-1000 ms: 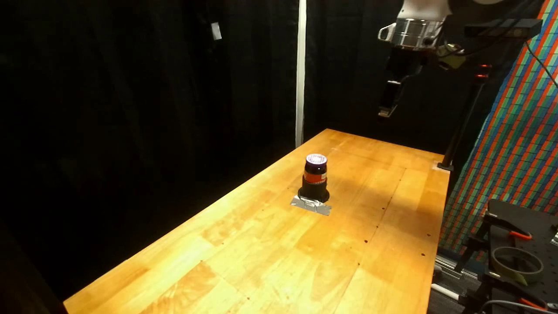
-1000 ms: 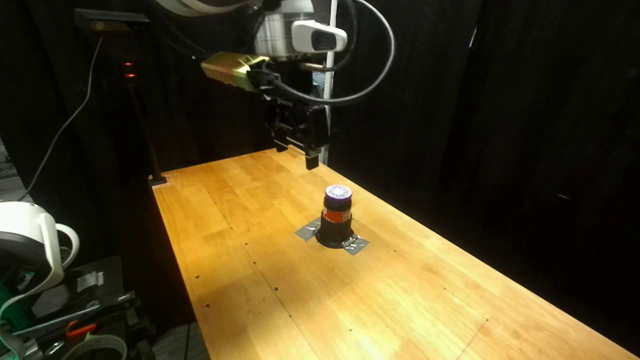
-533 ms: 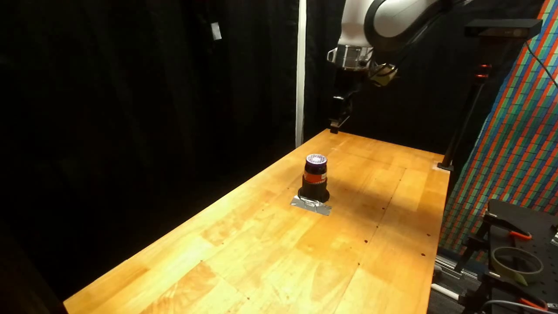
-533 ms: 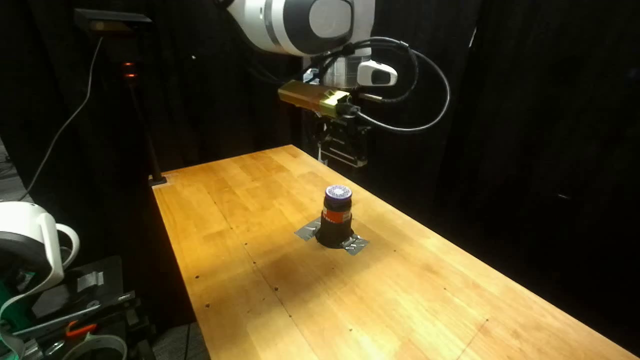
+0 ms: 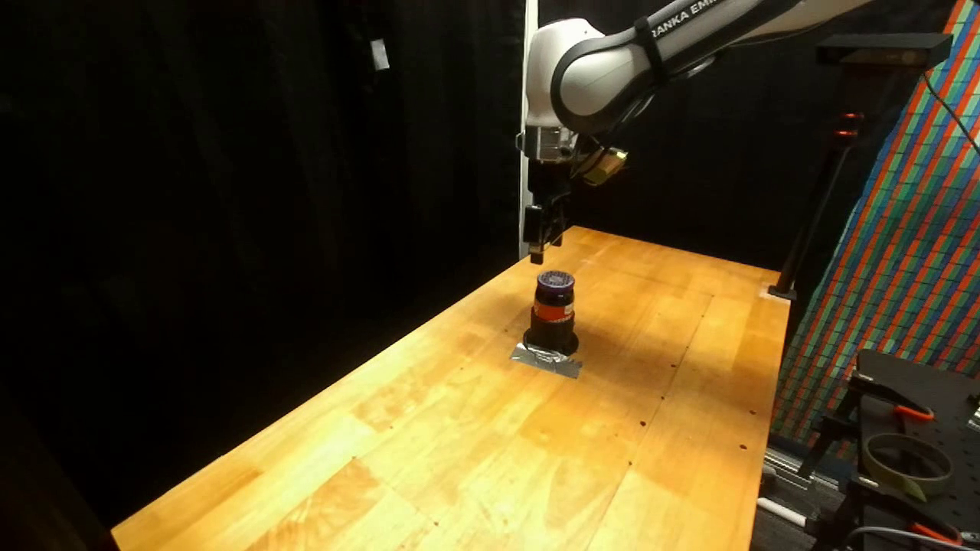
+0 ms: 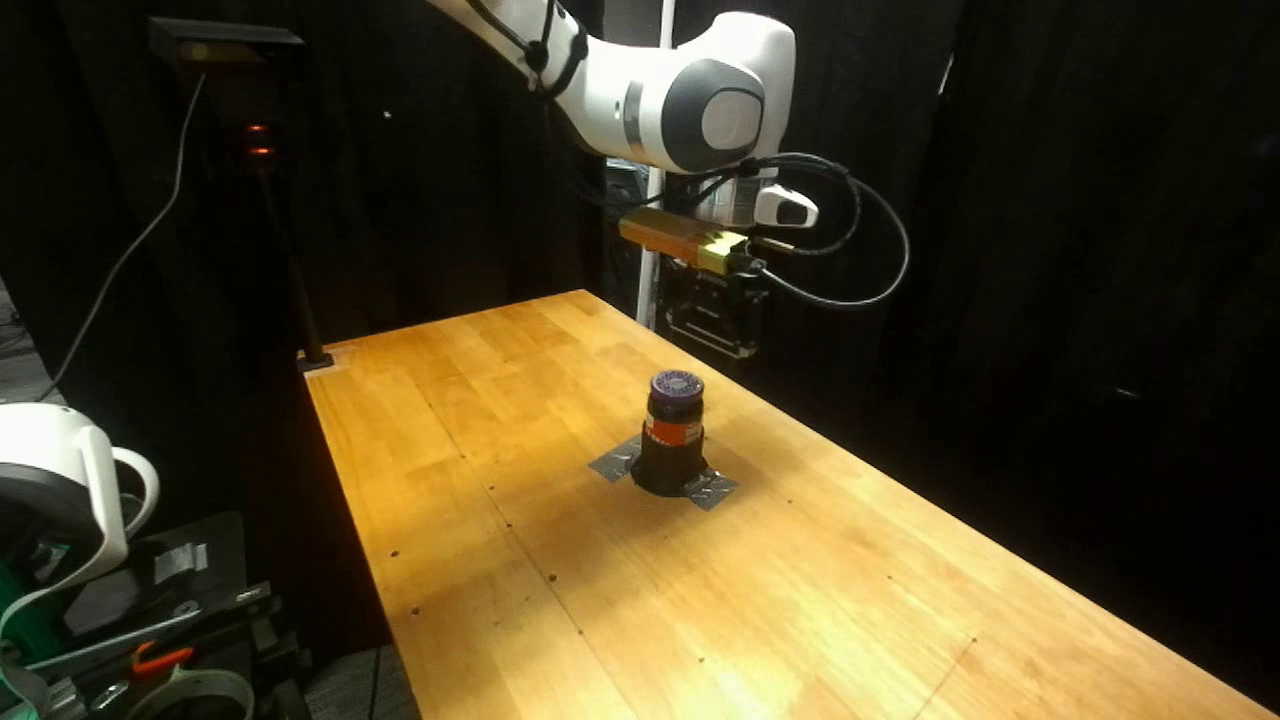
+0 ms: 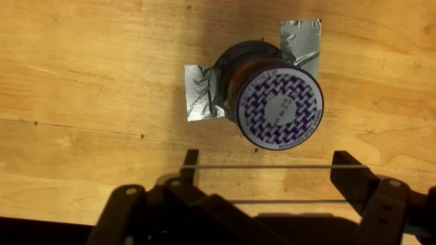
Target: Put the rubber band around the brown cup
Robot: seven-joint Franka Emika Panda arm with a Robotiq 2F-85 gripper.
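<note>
- An apparent lab: a robot arm (image 5: 605,76) is hanging over a wooden table (image 5: 444,459).
- Black curtains (image 5: 268,191) are hanging alongside the table.
- A post (image 6: 288,258) is standing at the table's corner.
- A tape roll (image 5: 911,485) is lying on a shelf (image 5: 907,375) beside the table.

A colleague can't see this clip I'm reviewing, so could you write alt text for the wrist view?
A rubber band is stretched between open jaws at the bottom of the picture, not yet around the cup. The cup, upper middle, shows a purple and white lid; silver tape flanks the cup on a wooden table.
</note>
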